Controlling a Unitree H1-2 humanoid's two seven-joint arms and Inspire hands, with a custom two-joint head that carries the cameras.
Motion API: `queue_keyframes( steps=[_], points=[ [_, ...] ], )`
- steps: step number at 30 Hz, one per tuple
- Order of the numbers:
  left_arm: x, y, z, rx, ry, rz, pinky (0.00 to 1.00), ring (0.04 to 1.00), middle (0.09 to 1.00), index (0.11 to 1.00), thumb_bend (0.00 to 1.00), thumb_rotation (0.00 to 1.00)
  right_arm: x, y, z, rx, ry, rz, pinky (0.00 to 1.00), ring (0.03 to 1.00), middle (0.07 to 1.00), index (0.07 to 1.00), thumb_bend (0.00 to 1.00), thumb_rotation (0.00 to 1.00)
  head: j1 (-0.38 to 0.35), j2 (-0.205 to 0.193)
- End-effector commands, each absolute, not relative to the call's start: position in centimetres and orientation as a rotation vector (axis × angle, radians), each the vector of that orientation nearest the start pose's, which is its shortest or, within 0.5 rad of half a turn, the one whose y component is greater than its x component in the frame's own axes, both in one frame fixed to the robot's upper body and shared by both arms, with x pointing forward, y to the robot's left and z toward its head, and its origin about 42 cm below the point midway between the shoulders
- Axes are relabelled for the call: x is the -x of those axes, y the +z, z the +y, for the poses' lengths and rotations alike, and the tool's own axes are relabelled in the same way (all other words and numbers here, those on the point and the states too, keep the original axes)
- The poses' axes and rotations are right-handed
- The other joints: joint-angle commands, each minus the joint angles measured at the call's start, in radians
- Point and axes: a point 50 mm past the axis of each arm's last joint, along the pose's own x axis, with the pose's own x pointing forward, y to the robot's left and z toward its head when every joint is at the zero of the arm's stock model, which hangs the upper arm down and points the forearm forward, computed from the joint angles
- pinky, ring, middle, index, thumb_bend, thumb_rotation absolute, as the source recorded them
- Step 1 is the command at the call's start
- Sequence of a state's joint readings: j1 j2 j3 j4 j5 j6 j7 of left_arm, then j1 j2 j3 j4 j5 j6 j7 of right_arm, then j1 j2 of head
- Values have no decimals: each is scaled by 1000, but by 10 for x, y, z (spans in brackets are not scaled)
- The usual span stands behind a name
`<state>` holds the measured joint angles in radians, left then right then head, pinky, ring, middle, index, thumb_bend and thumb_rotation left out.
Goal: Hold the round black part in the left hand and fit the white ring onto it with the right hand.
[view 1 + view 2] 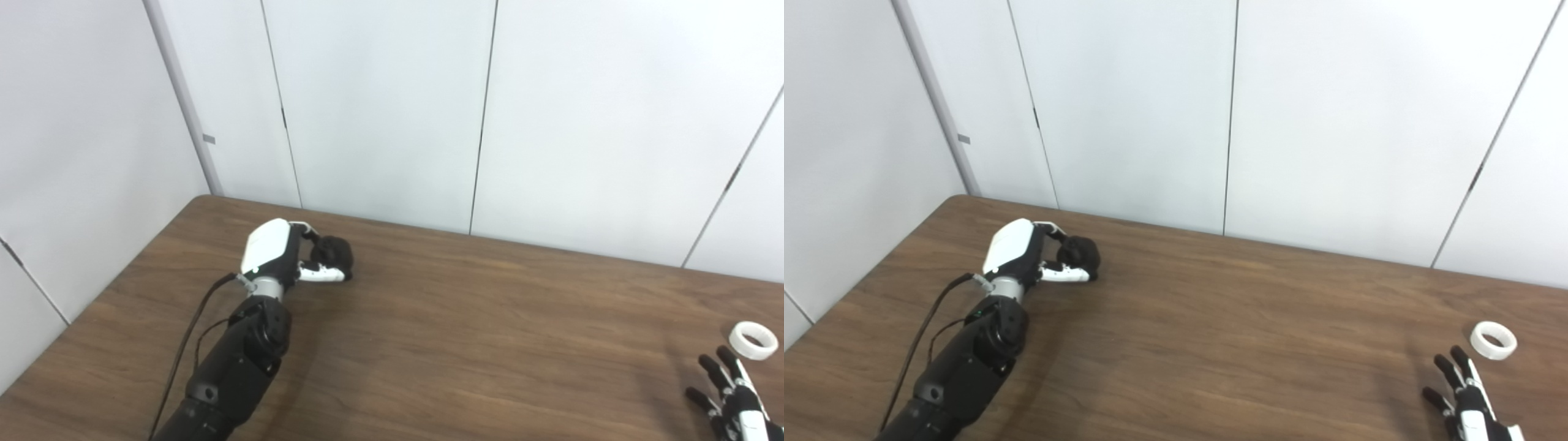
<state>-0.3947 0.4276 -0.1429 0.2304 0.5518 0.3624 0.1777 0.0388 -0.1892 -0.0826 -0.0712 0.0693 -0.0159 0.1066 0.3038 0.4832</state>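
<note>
The round black part (334, 252) rests on the wooden table (465, 331) left of centre, near the back edge. My left hand (277, 252) is wrapped around it, fingers curled over its top and the thumb along its near side. The white ring (753, 340) lies flat on the table at the far right. My right hand (732, 393) is just short of the ring, at the picture's bottom right corner, open with fingers spread and holding nothing. Much of that hand is cut off by the frame edge.
White wall panels (380, 110) stand right behind the table's back edge and along its left side. A black cable (184, 349) runs along my left forearm. Bare tabletop stretches between the two hands.
</note>
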Motion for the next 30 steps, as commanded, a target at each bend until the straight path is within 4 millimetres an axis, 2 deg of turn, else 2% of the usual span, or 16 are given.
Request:
queue_keyframes(
  steps=[1,9,15,19,28,30],
  points=[
    [-408,203,317,-1031,278,-37,1000,882,757,483,523,47,-266,105,-289,139,15,25,1000,999,940,963,552,1000,1,1],
    [-370,205,257,-1008,115,-118,1000,875,762,485,523,49,-268,109,-284,163,19,5,1000,974,923,954,571,1000,-59,28],
    [-341,199,228,-985,-10,-158,1000,863,759,483,524,51,-271,113,-276,158,20,-5,1000,962,915,949,587,1000,-125,56],
    [-325,192,219,-976,-64,-182,1000,867,766,483,524,53,-273,119,-269,175,18,-18,1000,957,914,948,594,1000,-169,75],
    [-292,172,202,-935,-159,-166,1000,875,772,484,523,54,-279,146,-253,169,-4,-46,1000,965,917,952,549,1000,-255,124],
    [-282,167,194,-938,-184,-181,1000,877,772,484,524,55,-280,151,-250,158,0,-49,1000,972,923,958,548,1000,-285,148]
  ],
)
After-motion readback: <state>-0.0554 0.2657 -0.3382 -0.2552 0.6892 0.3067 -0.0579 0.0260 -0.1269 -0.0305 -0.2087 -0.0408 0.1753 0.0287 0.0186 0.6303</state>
